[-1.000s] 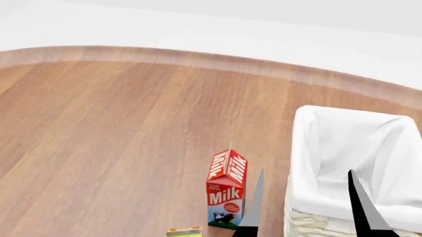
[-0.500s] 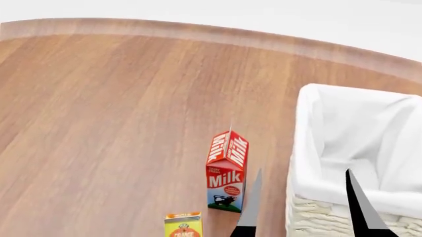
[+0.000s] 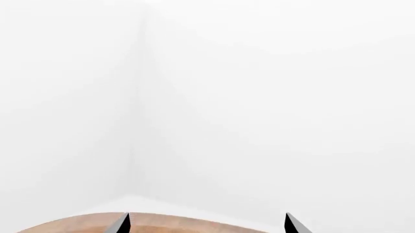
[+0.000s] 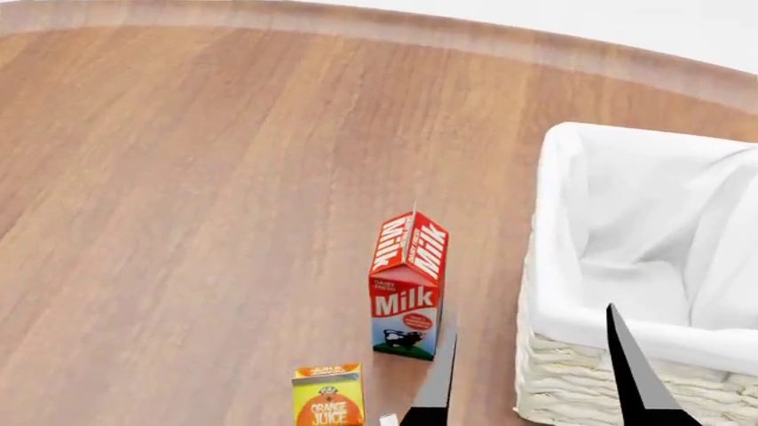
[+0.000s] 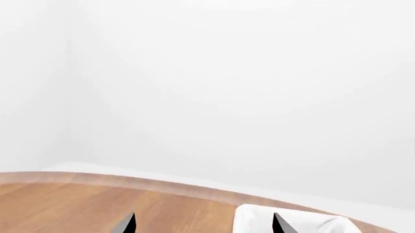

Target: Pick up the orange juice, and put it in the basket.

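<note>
I have the orange juice [image 4: 328, 396] at the bottom edge of the head view, left of centre, standing upright on the counter [image 4: 177, 222] and partly cut off by the frame. The basket [image 4: 556, 382] fills the right side, well apart from it, with the Milk carton [image 4: 406, 297] upright between the two.

The right pincer [image 4: 527, 377] shows as two dark tapered fingertips at the lower right, spread wide with nothing between them; one sits in front of the basket's near wall, the other just below the Milk. The left pincer [image 3: 206, 224] appears only in its own wrist view, two tips apart and empty, over the counter's edge.

The step in hand, as I judge it, is the reach to the juice. I'd bring the right pincer toward the lower left, keep it low enough to take the carton across its flat faces below the orange top, and keep clear of the Milk, which looks tall, narrow and easy to tip.

The juice is a smooth printed box with crisp edges, so square flat contact should hold. The basket is coarse cream weave with soft white cloth folded over its rim; the counter is smooth wood grain with a rounded far edge.
</note>
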{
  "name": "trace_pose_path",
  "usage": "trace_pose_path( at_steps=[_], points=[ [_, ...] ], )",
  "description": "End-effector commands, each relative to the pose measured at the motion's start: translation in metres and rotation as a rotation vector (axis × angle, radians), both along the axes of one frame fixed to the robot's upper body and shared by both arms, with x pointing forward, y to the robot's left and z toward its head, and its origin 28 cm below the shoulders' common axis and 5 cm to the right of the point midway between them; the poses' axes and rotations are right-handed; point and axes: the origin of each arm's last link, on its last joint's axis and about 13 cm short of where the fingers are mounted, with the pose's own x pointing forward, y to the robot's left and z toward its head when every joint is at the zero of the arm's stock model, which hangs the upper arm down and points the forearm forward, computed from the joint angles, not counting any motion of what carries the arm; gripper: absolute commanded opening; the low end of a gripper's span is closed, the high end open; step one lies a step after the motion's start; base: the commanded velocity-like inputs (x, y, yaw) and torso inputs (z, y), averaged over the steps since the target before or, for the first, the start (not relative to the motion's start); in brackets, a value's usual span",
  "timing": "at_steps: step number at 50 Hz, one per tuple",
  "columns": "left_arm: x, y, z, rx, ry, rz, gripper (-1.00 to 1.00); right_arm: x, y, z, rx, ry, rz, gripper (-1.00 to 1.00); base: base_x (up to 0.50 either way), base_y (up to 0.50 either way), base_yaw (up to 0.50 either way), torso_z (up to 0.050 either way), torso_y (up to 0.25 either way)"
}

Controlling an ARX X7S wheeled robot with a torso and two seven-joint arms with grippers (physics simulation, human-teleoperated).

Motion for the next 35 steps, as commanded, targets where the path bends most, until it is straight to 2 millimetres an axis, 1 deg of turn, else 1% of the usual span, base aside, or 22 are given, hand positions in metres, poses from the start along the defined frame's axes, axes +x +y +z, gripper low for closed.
trace_pose_path(
  at_steps=[1,6,17,21,22,26,35],
  points=[
    [0.001,-0.003,-0.003,0.002,0.019,-0.008,1.0,0.006,0.009,-0.003,-0.017,0.016,0.007,1.0,0.0,0.0,0.0,0.0,0.0],
    [0.001,-0.003,-0.002,0.006,0.02,-0.012,1.0,0.01,0.017,-0.004,-0.013,0.029,0.002,1.0,0.0,0.0,0.0,0.0,0.0],
    [-0.001,0.002,0.003,-0.011,0.012,-0.001,1.0,0.02,0.043,-0.002,-0.032,0.03,0.118,1.0,0.0,0.0,0.0,0.0,0.0],
    [-0.001,0.003,0.004,-0.017,0.008,-0.001,1.0,0.026,0.054,-0.01,-0.05,0.055,0.115,1.0,0.0,0.0,0.0,0.0,0.0],
    [-0.001,0.003,0.004,-0.015,0.007,-0.001,1.0,0.027,0.057,-0.011,-0.027,0.059,0.134,1.0,0.0,0.0,0.0,0.0,0.0],
    [-0.001,0.003,0.003,-0.017,0.006,-0.006,1.0,0.031,0.066,-0.02,-0.032,0.077,0.136,1.0,0.0,0.0,0.0,0.0,0.0],
    [-0.001,0.002,0.004,-0.021,-0.002,-0.021,1.0,0.039,0.077,-0.034,-0.037,0.118,0.156,1.0,0.0,0.0,0.0,0.0,0.0]
  ],
)
